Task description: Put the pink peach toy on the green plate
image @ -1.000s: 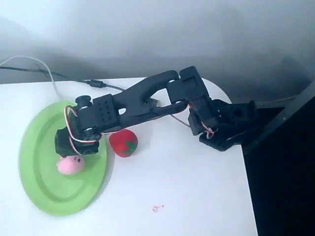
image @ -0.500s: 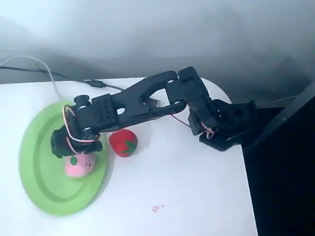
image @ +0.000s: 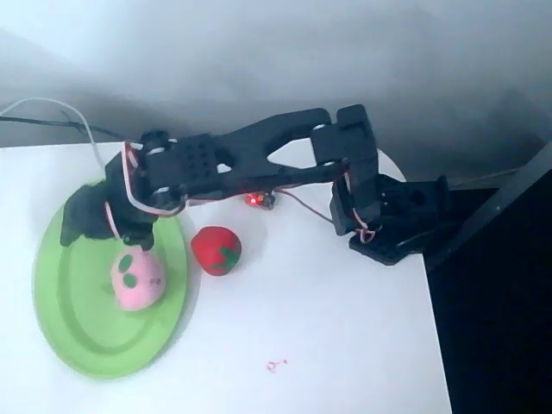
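In the overhead view, one pink peach toy [image: 138,282] is seen lying on the one green plate [image: 73,321], toward the plate's right half, with two dark green leaf marks turned upward. One red strawberry toy [image: 216,250] with a green mark is set on the white surface [image: 328,345] just beside the plate's right rim, apart from it. One black arm [image: 259,155] is stretched from its base at the right toward the plate, and the gripper [image: 86,220] is held above the plate's upper edge, up and to the left of the peach toy and clear of it. Nothing is seen between the jaws, and they are parted fully. One white cable [image: 60,108] is laid across the surface's upper left corner.
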Robot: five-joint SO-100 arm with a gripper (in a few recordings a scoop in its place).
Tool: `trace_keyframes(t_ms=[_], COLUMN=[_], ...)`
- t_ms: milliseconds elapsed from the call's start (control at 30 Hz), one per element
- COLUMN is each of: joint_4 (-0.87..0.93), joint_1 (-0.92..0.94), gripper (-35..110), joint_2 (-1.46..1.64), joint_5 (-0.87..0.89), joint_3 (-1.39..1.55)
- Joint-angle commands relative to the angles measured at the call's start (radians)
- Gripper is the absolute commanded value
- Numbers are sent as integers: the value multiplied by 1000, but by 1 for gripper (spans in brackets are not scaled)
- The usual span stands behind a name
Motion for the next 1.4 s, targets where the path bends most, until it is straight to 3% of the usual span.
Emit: trace_keyframes(t_ms=[0, 167, 500, 700, 867, 1100, 1367], joint_4=[0, 0, 6, 6, 29, 87, 149], joint_1=[26, 81, 54, -49, 38, 161, 103], gripper=[28, 1, 0, 0, 0, 0, 0], joint_2=[202, 453, 945, 1397, 1717, 1873, 1878], joint_5=[-67, -57, 83, 210, 193, 160, 170], joint_3=[130, 403, 807, 1249, 1551, 1759, 1894])
